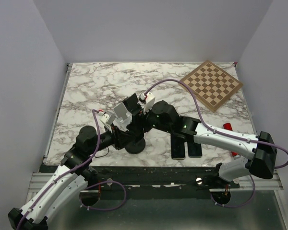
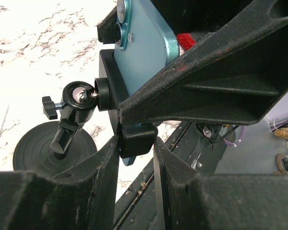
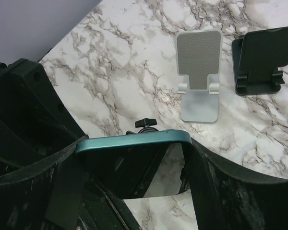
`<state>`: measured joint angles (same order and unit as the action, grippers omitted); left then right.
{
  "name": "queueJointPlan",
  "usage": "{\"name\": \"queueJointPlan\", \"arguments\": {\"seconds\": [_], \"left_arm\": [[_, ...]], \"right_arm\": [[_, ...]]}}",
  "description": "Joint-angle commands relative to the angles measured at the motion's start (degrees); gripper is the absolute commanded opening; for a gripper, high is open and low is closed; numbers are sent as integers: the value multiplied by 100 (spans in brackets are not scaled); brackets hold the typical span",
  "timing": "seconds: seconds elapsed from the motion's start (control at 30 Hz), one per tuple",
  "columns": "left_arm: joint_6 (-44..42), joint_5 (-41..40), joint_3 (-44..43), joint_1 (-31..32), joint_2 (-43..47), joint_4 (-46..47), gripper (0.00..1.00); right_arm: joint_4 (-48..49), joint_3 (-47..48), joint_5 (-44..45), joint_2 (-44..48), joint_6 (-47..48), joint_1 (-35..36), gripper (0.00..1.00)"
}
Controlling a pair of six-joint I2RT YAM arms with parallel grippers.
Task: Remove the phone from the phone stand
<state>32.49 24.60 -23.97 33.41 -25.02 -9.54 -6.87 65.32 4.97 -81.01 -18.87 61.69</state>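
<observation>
fingers [image 2: 105, 167] of the left gripper [image 2: 137, 143] come nearest, and they look pinched on the black clamp [image 2: 137, 139] low on the phone stand [image 2: 77, 98], though shadow blurs the contact. teal phone [image 2: 144, 43] sits in that clamp, above the stand's round base [image 2: 48, 146]. right gripper [image 3: 133, 143] has the phone's edge clamped between its two fingers. off to the right, two dark phones [image 1: 178, 146] lie flat on the marble table [image 1: 86, 91]. farther on stand a silver stand [image 3: 198, 76] and a black stand [image 3: 261, 60]. chessboard [image 1: 211, 85] fills the far right corner.
</observation>
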Motion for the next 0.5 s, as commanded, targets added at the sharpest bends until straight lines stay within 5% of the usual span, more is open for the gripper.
{"name": "queueJointPlan", "arguments": {"seconds": [0.0,0.33,0.47], "left_arm": [[200,-151,30,25,212,-93,0],[197,-569,102,8,268,-326,0],[162,-465,134,9,332,-154,0]], "right_arm": [[1,-412,-215,137,466,-195,1],[398,-727,-1275,333,458,-533,1],[348,-528,-1022,255,106,-522,1]]}}
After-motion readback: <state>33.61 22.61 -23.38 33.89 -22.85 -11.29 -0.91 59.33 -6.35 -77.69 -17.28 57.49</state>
